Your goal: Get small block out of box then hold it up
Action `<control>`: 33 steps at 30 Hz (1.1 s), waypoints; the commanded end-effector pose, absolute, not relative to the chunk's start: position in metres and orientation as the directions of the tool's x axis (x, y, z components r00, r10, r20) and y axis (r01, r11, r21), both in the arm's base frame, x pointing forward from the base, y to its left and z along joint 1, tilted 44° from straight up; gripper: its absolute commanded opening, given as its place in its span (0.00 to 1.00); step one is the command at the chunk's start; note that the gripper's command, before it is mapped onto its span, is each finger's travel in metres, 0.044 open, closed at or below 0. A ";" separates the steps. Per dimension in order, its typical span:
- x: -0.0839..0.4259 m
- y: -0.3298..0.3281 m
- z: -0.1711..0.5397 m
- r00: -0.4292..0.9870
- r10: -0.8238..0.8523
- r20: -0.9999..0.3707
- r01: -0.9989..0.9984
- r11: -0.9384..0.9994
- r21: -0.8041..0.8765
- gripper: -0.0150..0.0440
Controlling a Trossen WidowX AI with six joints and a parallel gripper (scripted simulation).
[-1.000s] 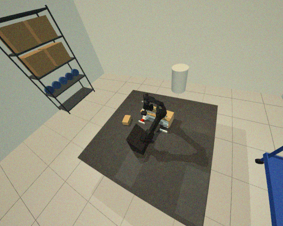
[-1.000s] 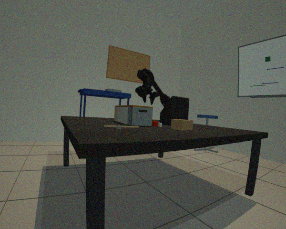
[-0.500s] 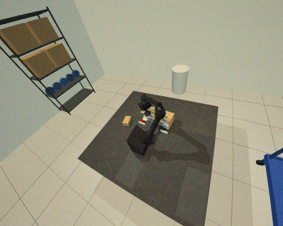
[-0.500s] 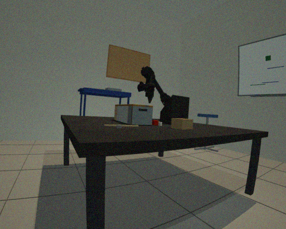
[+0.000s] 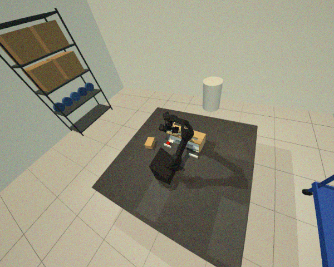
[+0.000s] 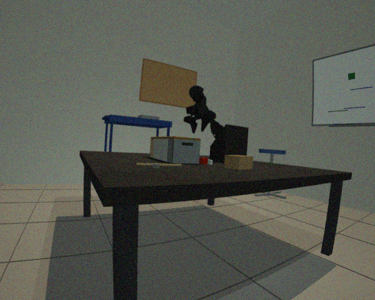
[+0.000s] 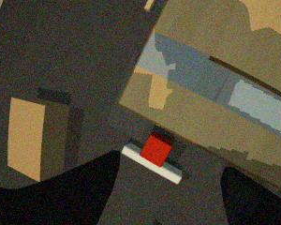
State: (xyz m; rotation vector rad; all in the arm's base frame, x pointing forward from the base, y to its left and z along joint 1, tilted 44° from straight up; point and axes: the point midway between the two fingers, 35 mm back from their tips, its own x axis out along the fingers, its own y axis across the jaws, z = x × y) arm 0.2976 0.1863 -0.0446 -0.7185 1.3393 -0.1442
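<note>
The small red block (image 5: 168, 143) (image 6: 203, 160) (image 7: 156, 149) is outside the box, low at the table, just off the box's long side near one end. It overlaps the middle of a short white bar (image 5: 167, 145) (image 6: 210, 162) (image 7: 172, 174) in the wrist view; whether it touches or rests on the bar is unclear. The box (image 5: 201, 138) (image 6: 185, 155) (image 7: 187, 127) stands upright. My gripper (image 6: 198, 131) (image 7: 171, 167) is open and empty, well above the table. In the wrist view the block shows between the fingers, nearer the left one.
A tan wooden block (image 5: 149, 143) (image 6: 238, 162) (image 7: 25, 138) lies on the table beyond the red block. Another white bar (image 5: 193, 156) lies by the box's other end. A thin light stick (image 6: 158, 164) (image 7: 150, 4) lies past the near end. The black arm base (image 5: 161, 166) stands behind.
</note>
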 end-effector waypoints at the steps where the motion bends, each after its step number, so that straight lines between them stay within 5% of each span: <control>1: 0.282 0.187 -0.060 0.324 -0.562 -0.761 -0.893 0.084 -0.442 0.74; 16: 0.275 0.194 -0.062 0.396 -0.586 -0.707 -0.832 -0.555 -0.006 0.74; 33: 0.268 0.201 -0.065 0.472 -0.597 -0.649 -0.230 -0.794 0.563 0.74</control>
